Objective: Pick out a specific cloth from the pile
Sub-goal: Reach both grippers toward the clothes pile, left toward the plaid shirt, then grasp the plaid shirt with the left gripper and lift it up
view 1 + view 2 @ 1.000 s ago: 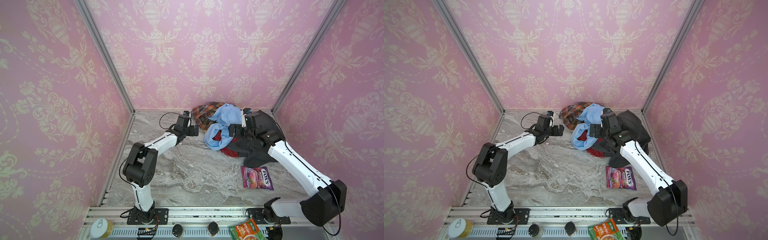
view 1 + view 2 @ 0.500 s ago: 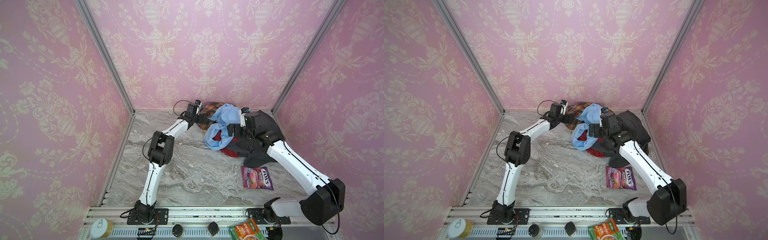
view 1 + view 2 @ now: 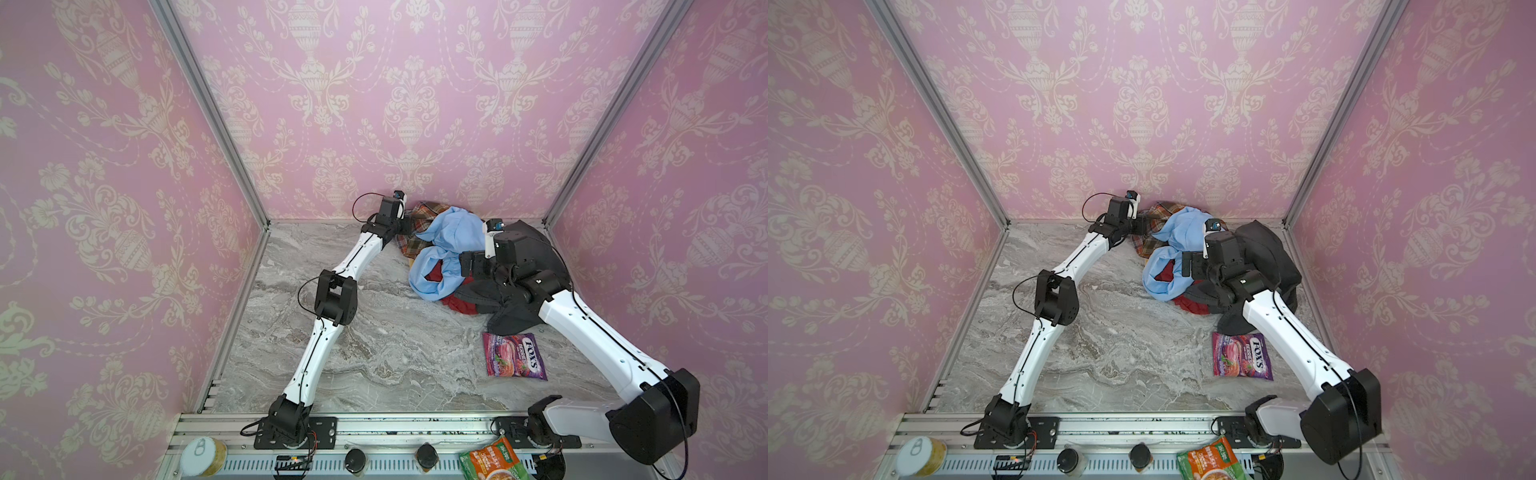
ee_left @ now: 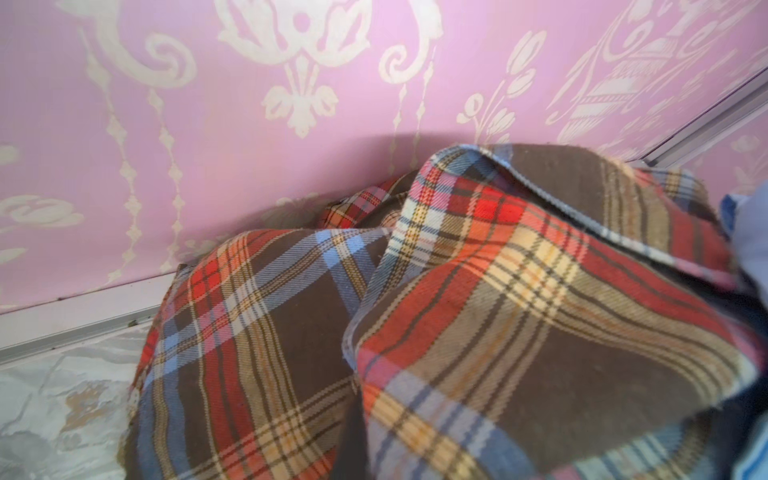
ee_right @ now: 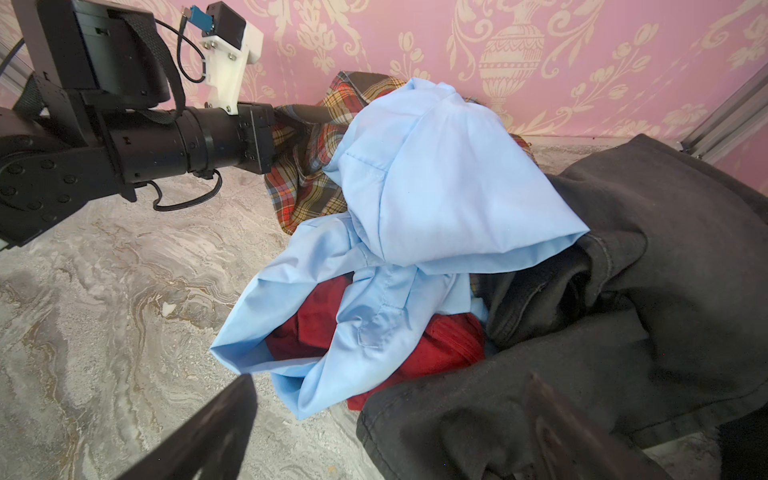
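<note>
Right wrist view is giving the best look here: the left gripper [image 5: 301, 116] is reaching in from the side with its jaws pressed together, pinching an edge of the plaid cloth [image 5: 305, 187]. That cloth is sitting at the back of the pile [image 3: 436, 286], right up against the pink wall [image 4: 208, 145], and a light-blue shirt [image 5: 436, 174] is draping over part of it. Red fabric [image 5: 440, 345] is peeking out under the blue, and a dark grey garment [image 5: 623, 291] is lying beside it. The right gripper [image 5: 390, 378] is hovering at the pile's near side, its fingers [image 5: 216, 424] spread wide and gripping nothing. A purple candy bag [image 3: 515, 355] is lying apart on the marble table [image 3: 374, 332].
</note>
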